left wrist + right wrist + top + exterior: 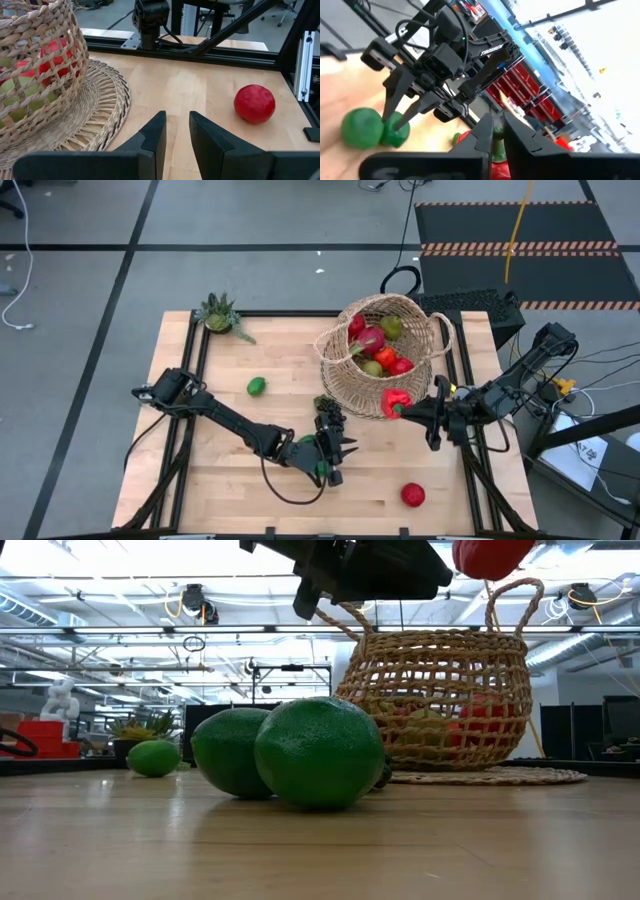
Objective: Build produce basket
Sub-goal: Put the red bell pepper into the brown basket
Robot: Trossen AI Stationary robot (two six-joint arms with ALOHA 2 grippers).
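I see my right fingers [399,408] pinching one red pepper [394,400] beside the basket [340,370], left fingers [344,452] slightly spread over two limes [285,752].

The pale wooden worktop [230,490] stands on a grey floor [80,280] crossed by dark lines. A black mat [520,225] with striped edges lies beyond it. Pipes and bright lamps [195,600] hang from the white ceiling; red shelving [520,80] lines one side.
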